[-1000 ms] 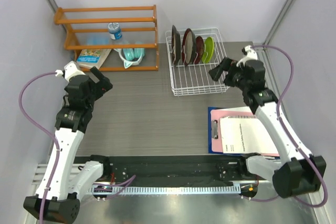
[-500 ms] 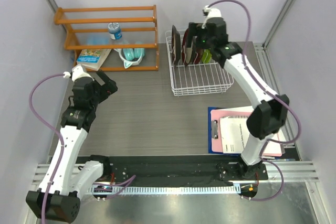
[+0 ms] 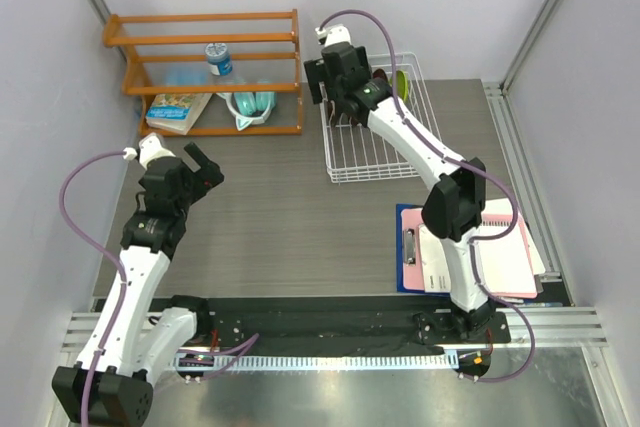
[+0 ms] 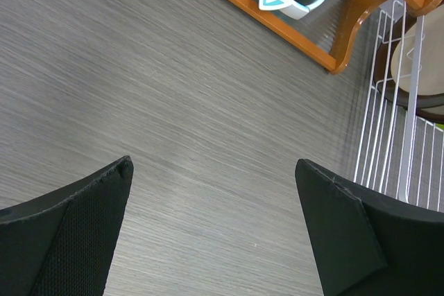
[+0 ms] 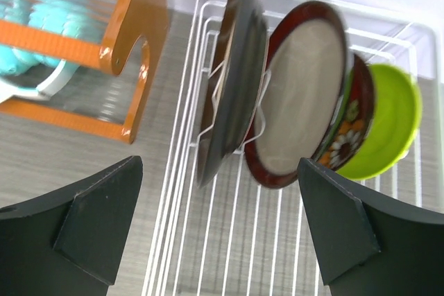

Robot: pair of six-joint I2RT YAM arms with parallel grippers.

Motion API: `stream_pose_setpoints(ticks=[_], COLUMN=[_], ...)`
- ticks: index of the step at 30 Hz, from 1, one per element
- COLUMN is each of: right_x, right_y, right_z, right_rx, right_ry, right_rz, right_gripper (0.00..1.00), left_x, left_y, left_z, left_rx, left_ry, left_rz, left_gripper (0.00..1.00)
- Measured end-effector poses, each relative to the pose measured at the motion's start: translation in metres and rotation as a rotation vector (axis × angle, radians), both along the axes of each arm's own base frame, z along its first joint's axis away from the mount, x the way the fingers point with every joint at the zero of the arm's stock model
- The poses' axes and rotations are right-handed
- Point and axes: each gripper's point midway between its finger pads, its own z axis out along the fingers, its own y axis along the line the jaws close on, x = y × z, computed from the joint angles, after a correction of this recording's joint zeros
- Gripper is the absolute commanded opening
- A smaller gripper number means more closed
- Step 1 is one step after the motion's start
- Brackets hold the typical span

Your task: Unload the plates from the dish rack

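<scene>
**Right tool** (image 5: 218,171): fingers spread wide, holding nothing, hanging over the left end of the white wire dish rack (image 3: 375,157) at the far side of the desk (image 3: 270,207). Four plates stand on edge between the rack's tines. From left to right in the right wrist view, they are the grey-rimmed plate (image 5: 232,67), maroon-rimmed plate (image 5: 305,95), dark red plate (image 5: 354,119) and lime green plate (image 5: 388,123).

**Orange wooden shelf** (image 3: 200,22): just left of the rack.

**Left tool** (image 4: 215,164): likewise spread and empty, above bare desk near the shelf.

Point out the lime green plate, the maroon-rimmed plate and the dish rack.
lime green plate (image 5: 388,126), right wrist view, green face.
maroon-rimmed plate (image 5: 305,95), right wrist view, cream centre.
dish rack (image 3: 380,175), top external view, near wall.
</scene>
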Motion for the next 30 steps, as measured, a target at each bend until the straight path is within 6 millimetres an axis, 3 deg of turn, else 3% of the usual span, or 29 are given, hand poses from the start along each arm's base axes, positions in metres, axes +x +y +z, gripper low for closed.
stream_pose_setpoints(ticks=[5, 8, 16, 19, 20, 21, 25, 26, 27, 30], right_x=[0.015, 0.025, 0.043, 0.046, 0.046, 0.047, 0.049, 0.049, 0.05, 0.052], right_y=[0.0, -0.003, -0.007, -0.011, -0.012, -0.013, -0.012, -0.012, -0.012, -0.019], right_z=[0.019, 0.014, -0.051, -0.067, -0.07, -0.071, -0.071, -0.071, -0.071, -0.062], right_rx=[-0.048, -0.089, -0.239, -0.288, -0.304, -0.314, -0.321, -0.326, -0.332, -0.335], right_ry=[-0.072, -0.089, -0.024, -0.007, -0.006, -0.008, -0.021, -0.025, -0.029, -0.077], right_rz=[-0.05, -0.086, -0.133, -0.148, -0.153, -0.158, -0.163, -0.168, -0.174, -0.261], right_gripper=[1.0, 0.95, 0.79, 0.66, 0.52, 0.46, 0.36, 0.3, 0.16, 0.01], left_x=[0.0, 0.0, 0.004, 0.005, 0.005, 0.005, 0.007, 0.007, 0.007, 0.008], left_y=[0.002, 0.002, 0.0, 0.0, 0.0, 0.0, 0.0, 0.0, 0.0, 0.0], left_z=[0.002, 0.002, -0.002, -0.007, -0.008, -0.009, -0.014, -0.016, -0.017, -0.02], left_rx=[0.003, 0.002, -0.001, 0.001, 0.001, 0.002, 0.003, 0.004, 0.004, 0.006], left_ry=[-0.013, -0.014, -0.008, 0.004, 0.008, 0.011, 0.024, 0.028, 0.032, 0.041], left_rz=[0.008, 0.008, 0.006, 0.005, 0.005, 0.006, 0.005, 0.005, 0.005, 0.005], left_gripper=[0.99, 1.0, 0.99, 0.99, 0.99, 1.0, 0.99, 0.99, 1.0, 1.0])
